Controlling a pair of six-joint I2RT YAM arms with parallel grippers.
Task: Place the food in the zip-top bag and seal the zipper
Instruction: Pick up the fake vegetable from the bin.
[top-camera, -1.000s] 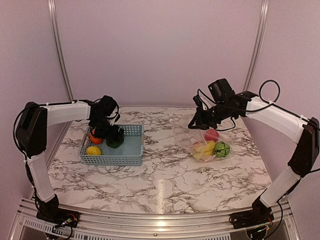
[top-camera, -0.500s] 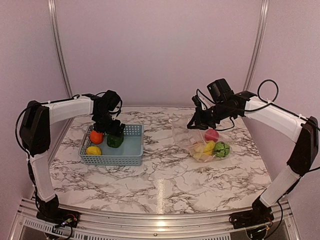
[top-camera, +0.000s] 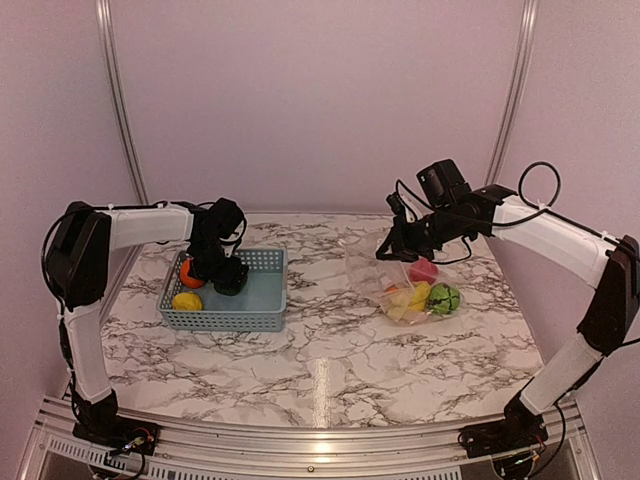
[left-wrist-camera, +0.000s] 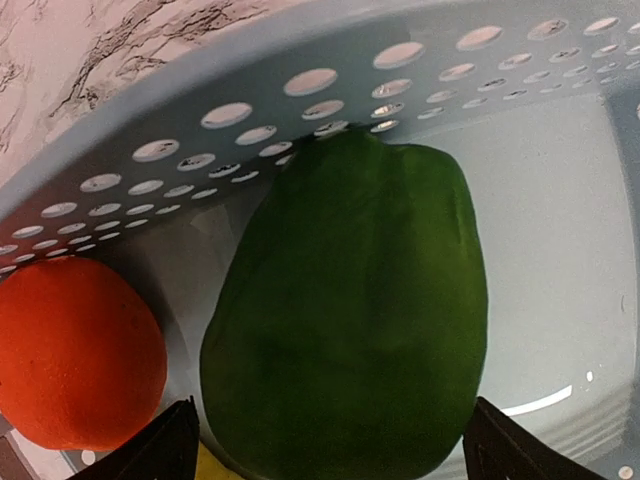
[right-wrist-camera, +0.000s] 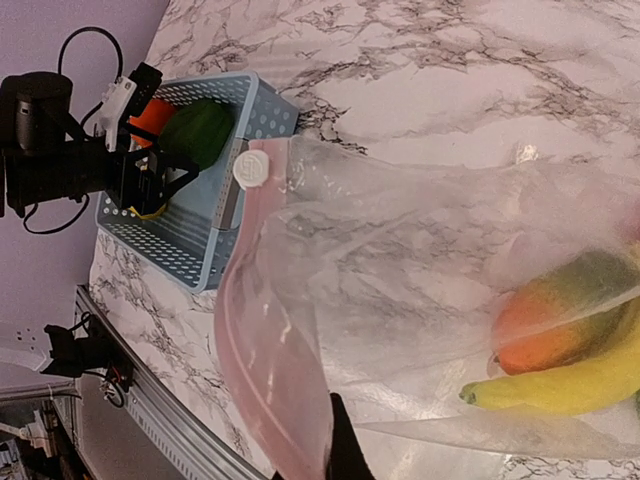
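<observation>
Pepper (left-wrist-camera: 350, 310) lengthwise toward basket wall (left-wrist-camera: 265, 100) (perforated)

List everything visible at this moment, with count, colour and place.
grey-blue perforated plastic basket: one, grey-blue, table's left
round orange toy fruit: one, orange, basket's far-left corner
yellow toy lemon: one, yellow, basket's near-left corner
green toy pepper: one, green, in basket beside the orange
clear crinkly zip-top bag: one, see-through, table's right, mouth lifted
pinkish zipper strip: one, pink, along bag's mouth
red toy apple: one, red, in bag
yellow toy banana: one, yellow, in bag
green toy melon: one, green, in bag
green-orange toy mango: one, in bag
left pincer: open, straddling pepper
right pincer: shut on bag's mouth
</observation>
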